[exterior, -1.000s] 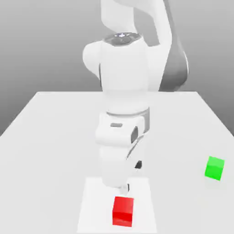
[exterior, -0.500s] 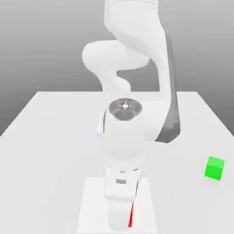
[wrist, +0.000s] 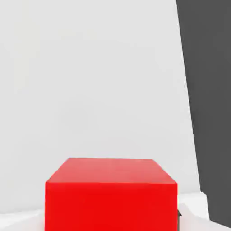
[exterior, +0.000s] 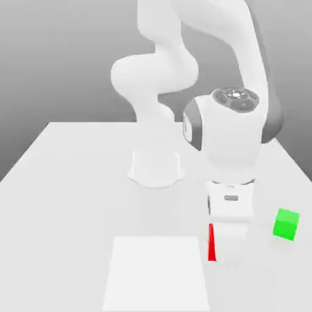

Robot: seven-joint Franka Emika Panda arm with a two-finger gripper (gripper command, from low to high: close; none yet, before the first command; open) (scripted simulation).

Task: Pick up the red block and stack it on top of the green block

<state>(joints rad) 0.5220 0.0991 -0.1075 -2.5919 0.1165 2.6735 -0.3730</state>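
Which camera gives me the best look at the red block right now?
The hand view: the red block sits large and close, its top and front faces plain. In the exterior view just a thin red sliver peeks out beside the arm's hand, on the exterior view's left of the green block.

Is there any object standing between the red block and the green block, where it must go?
Nothing visible does. The gripper is shut on the red block, and the table between it and the green block is bare.
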